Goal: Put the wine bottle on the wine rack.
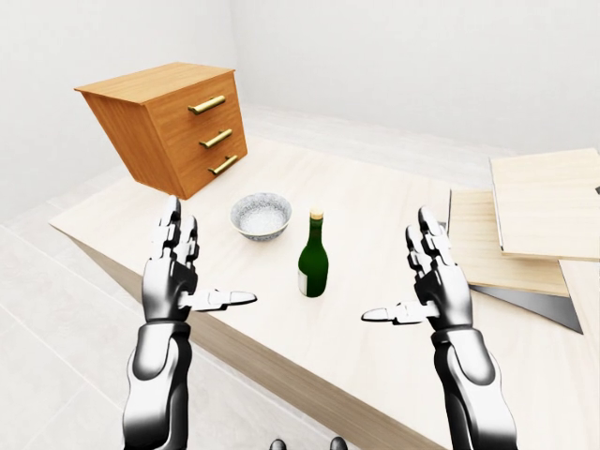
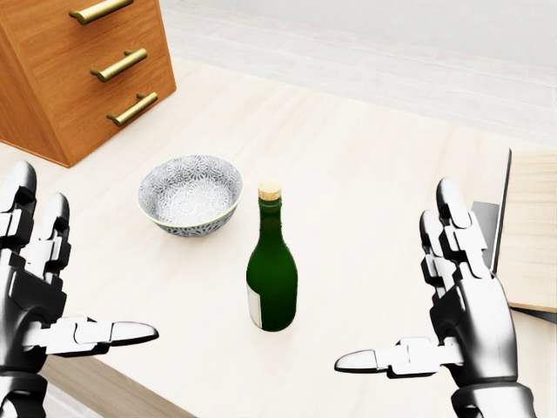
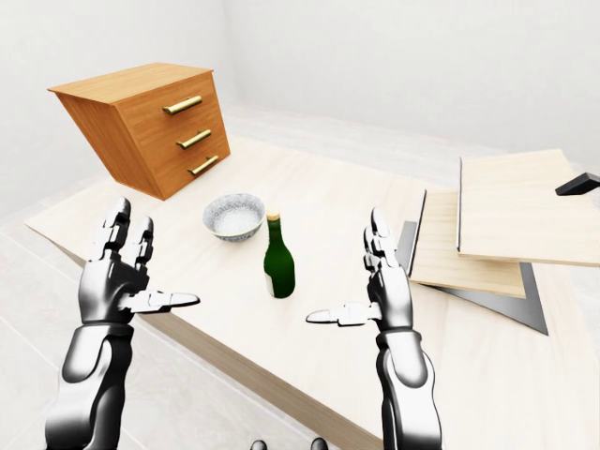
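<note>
Bottle [image 2: 272,270] stands upright on the table [image 2: 365,165], cork on, untouched. Task looks barely begun: no grasp yet, bottle not lifted, nothing on the rack. Left to do, by my read: close a hand on the bottle, lift, carry to the rack, set it down.

Bottle sits between the two hands, nearer the head view's bottom than the top. Neither hand touches it. Right hand [image 2: 457,313] is to the bottle's right, well apart, palm facing inward toward it, fingers spread and pointing up, thumb [image 2: 374,359] stuck out sideways toward the bottle, lower than its base in the picture. Left hand [image 2: 39,287] is to the bottle's left, also apart, same pose mirrored: fingers spread upward, thumb out toward the middle. Both empty, pinching nothing.

Bowl [image 2: 190,194] lies just up-left of the bottle, close but not touching; patterned, looks empty. It sits farther back than the left hand and the bottle, but a left-side approach might still nudge it; right hand likely has the cleaner path.

Drawer unit [image 1: 173,122] stands at the table's upper left, three brass handles, well apart from the bottle.

Rack [image 3: 511,220]: the stepped light-wood panels on a dark base at the right of the eye views are likely it, though I cannot tell for sure; only an edge shows in the head view. It is well to the bottle's right, beyond the right hand. No bottle slots visible from here.
</note>
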Robot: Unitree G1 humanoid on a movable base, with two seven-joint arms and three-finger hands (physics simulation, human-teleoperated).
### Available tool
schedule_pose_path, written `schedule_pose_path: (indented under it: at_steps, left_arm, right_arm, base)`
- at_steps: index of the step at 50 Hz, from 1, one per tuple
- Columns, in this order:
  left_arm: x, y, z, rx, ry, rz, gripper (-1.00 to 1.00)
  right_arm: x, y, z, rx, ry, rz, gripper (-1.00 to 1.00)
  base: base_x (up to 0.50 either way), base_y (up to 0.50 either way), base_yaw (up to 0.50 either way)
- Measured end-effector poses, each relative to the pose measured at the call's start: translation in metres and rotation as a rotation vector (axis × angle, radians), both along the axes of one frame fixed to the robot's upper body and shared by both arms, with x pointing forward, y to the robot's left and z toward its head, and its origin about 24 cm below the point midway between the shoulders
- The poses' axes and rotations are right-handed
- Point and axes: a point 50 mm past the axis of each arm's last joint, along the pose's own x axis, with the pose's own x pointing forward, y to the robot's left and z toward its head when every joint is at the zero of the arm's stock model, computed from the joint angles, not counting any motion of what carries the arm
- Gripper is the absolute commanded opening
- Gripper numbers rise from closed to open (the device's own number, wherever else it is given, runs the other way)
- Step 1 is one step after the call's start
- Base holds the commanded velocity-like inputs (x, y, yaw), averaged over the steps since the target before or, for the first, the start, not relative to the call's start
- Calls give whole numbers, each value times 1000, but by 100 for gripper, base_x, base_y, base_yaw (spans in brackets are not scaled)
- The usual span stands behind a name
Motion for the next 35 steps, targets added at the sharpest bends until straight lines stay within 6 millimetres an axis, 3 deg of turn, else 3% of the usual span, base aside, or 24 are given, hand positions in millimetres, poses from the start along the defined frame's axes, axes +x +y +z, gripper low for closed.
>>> schedule_pose_path:
  at_steps: [35]
  left_arm:
    - [4,2,-9,-20,41,5,100]
  right_arm:
    - [7,1,18,-6,-79,6,100]
  base:
    - [0,0,0]
